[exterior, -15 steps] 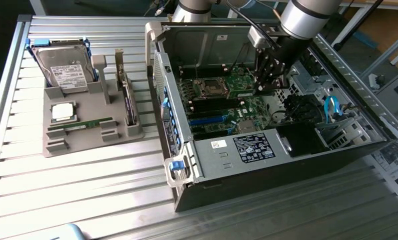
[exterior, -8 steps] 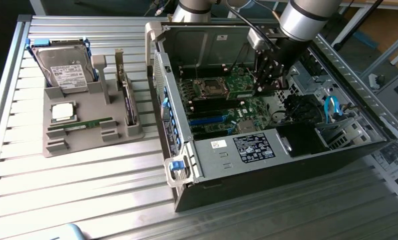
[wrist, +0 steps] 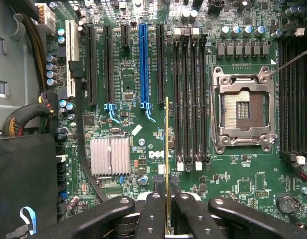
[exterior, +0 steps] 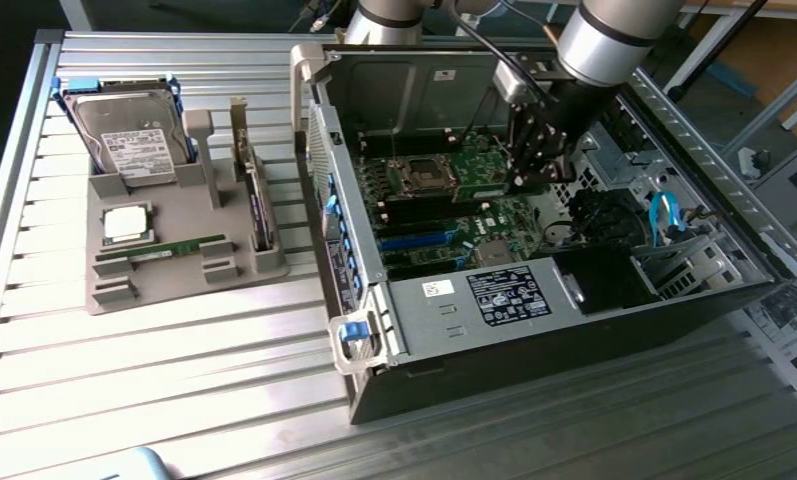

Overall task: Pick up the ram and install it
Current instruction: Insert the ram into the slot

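My gripper is shut on the ram, a thin green stick seen edge-on between the two black fingers. It hangs above the green motherboard, just beside the bank of black memory slots next to the open CPU socket. In the exterior view my gripper reaches down inside the open computer case, over the motherboard. A second green ram stick stands on its long edge in the grey holder at the exterior view's left.
The grey holder also carries a silver hard drive and a square silver CPU chip. Inside the case are a silver heatsink, more memory slots, black cable bundles and a blue cable.
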{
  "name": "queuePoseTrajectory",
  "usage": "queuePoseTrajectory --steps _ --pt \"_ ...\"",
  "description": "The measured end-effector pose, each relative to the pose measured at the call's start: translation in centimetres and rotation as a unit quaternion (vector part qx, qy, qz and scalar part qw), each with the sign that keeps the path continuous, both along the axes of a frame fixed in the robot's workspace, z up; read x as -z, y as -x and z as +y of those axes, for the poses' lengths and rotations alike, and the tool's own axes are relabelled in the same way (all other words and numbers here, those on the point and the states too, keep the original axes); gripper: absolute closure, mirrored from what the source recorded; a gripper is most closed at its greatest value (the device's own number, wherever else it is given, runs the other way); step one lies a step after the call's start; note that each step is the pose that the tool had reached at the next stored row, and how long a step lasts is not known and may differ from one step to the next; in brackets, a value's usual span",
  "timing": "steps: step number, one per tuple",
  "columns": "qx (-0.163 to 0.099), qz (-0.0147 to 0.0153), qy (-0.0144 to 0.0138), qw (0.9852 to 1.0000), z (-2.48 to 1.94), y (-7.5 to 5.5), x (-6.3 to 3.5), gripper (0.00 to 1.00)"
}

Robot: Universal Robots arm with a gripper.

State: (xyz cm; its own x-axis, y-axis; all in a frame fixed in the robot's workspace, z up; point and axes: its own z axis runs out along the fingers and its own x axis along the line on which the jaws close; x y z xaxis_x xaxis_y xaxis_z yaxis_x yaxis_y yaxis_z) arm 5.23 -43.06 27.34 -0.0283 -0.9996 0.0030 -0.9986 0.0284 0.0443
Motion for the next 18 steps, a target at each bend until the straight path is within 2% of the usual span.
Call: queuePoseTrajectory --steps 18 --pt "0.0 0.0 0.0 1.0 0.0 0.0 0.91 0.87"
